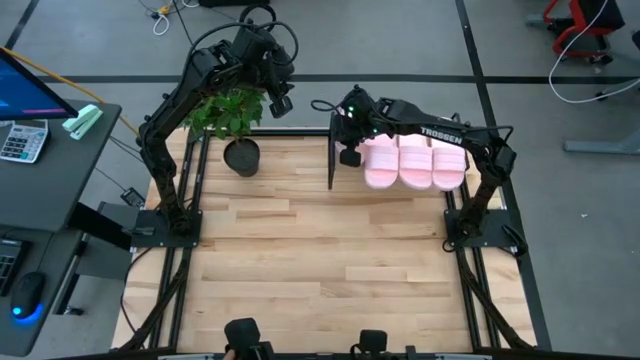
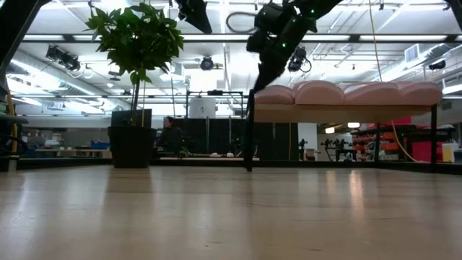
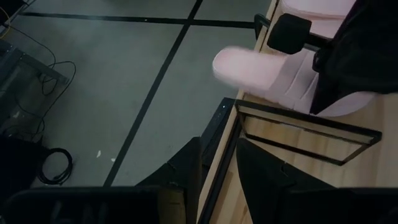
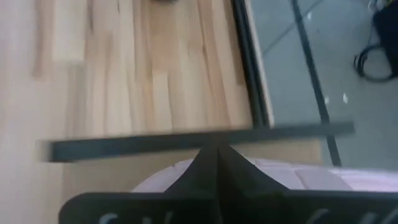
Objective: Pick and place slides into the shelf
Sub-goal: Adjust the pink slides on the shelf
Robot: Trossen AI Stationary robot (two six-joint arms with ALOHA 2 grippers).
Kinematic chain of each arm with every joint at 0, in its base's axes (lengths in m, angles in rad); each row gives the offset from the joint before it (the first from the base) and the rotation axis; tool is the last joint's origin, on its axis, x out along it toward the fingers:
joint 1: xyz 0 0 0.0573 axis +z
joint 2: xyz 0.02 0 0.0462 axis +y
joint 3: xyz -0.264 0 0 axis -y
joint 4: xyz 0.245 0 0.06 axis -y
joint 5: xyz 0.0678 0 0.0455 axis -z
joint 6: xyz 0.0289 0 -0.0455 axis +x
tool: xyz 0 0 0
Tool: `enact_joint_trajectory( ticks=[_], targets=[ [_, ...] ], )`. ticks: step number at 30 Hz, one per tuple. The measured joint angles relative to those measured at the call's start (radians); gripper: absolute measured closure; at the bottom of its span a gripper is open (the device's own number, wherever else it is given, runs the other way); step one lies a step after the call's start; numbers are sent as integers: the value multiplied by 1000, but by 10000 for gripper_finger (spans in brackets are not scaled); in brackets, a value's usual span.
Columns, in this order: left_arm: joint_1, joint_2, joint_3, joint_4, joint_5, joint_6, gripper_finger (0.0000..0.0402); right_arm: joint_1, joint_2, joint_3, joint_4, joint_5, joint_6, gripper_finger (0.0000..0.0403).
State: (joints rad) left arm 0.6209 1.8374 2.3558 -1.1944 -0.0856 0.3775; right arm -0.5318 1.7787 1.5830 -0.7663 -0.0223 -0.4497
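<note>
The right gripper [image 4: 217, 163], fingers pressed together with nothing between them, hangs over the shelf [image 1: 333, 150] at its left end, just above the nearest of the pale pink slides [image 1: 381, 162] lined up on top. Placing looks done or nearly so (I count three in the high view, four in the low), so the next move calls for a clean lift away; the left gripper [image 1: 281, 103] waits to the right of the potted plant [image 1: 232, 118], its fingers apart. Butcher-block tabletop [image 1: 300, 260], grey workshop floor beyond
</note>
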Motion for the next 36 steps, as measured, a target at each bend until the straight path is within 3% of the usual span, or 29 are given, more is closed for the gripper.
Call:
enact_joint_trajectory(
  ticks=[10,18,26,36],
  targets=[
    [0,0,0,1,0,0,294,-3,4,-4,-54,30,-24,398],
    [0,0,0,1,0,0,294,-3,4,11,-9,-8,-24,356],
    [0,0,0,1,0,1,294,9,3,121,-29,7,-26,318],
    [16,0,0,4,0,11,294,130,2,158,-206,288,32,272]
  ],
)
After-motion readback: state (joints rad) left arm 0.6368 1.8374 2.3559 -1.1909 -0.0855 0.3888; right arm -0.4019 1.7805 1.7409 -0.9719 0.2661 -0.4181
